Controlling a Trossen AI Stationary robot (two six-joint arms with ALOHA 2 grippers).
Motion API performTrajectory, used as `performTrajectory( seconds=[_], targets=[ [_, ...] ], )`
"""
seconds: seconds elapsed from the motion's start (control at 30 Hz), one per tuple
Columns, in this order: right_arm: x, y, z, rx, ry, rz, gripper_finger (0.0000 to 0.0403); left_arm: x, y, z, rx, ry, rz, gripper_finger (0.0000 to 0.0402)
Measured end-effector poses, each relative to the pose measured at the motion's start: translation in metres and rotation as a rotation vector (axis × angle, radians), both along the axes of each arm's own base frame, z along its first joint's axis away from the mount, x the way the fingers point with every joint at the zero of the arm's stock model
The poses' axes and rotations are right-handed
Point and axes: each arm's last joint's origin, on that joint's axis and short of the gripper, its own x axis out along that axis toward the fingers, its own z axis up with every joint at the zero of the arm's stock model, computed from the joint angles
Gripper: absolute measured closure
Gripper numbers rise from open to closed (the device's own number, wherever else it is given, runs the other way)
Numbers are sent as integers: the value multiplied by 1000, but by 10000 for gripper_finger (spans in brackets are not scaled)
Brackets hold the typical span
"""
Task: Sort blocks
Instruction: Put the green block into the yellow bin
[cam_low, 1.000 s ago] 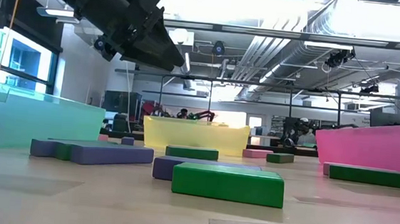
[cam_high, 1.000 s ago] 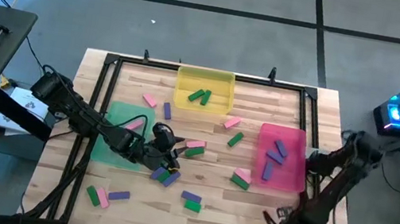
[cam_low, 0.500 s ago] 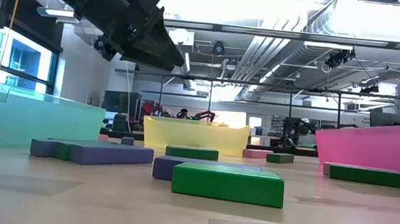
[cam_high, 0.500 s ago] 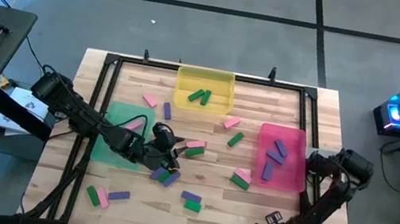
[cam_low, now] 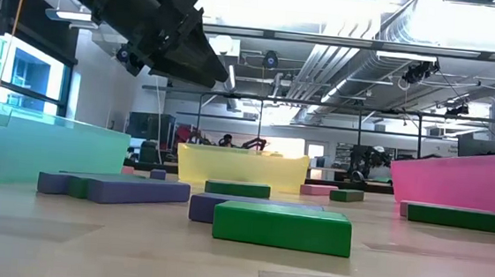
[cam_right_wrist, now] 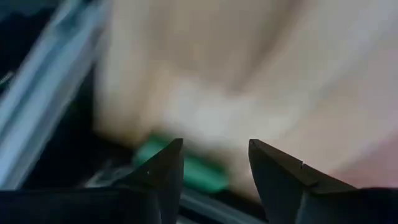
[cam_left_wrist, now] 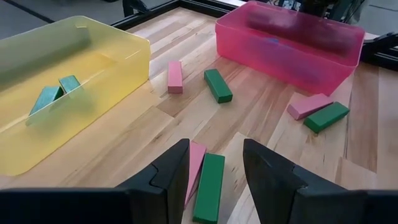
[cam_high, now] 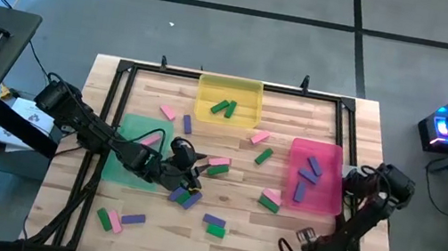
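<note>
Pink, green and blue-purple blocks (cam_high: 263, 155) lie flat, scattered over the wooden table. Two green ones (cam_high: 223, 107) sit in the yellow tray and three purple ones (cam_high: 312, 167) in the pink tray. My left gripper (cam_high: 195, 172) hovers open at mid-table. In the left wrist view (cam_left_wrist: 214, 168) its fingers stand on either side of a pink block (cam_left_wrist: 196, 163) and a green block (cam_left_wrist: 209, 186) lying side by side. My right gripper (cam_high: 307, 237) is open above the table's near right edge; its wrist view (cam_right_wrist: 214, 168) shows a blurred green shape (cam_right_wrist: 186, 169).
The yellow tray (cam_high: 231, 84) stands at the far edge, the green tray (cam_high: 120, 168) under my left arm, the pink tray (cam_high: 325, 196) at the right. A black frame (cam_high: 125, 69) borders the table. In the low view a green block (cam_low: 281, 227) lies closest.
My right arm has folded down, and its gripper has swung along the near edge toward the table's left. My left arm and the blocks have stayed put.
</note>
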Motion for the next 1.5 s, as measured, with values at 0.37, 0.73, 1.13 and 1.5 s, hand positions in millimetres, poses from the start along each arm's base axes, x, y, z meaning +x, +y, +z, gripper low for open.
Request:
performTrajectory(
  seconds=[0.37,0.73,1.13,1.5],
  targets=[
    [-23,-1,-23,114,164,39,391,-2,-4,0,7,8,-16,265],
    [-26,-4,-37,150,140,25,398,-2,-4,0,3,6,-15,265],
    [-14,-6,-26,57,75,4,402,-1,-4,0,0,-1,-15,265],
    [-20,-10,-20,64,180,-15,403,-1,-4,0,0,-1,-14,265]
  ],
)
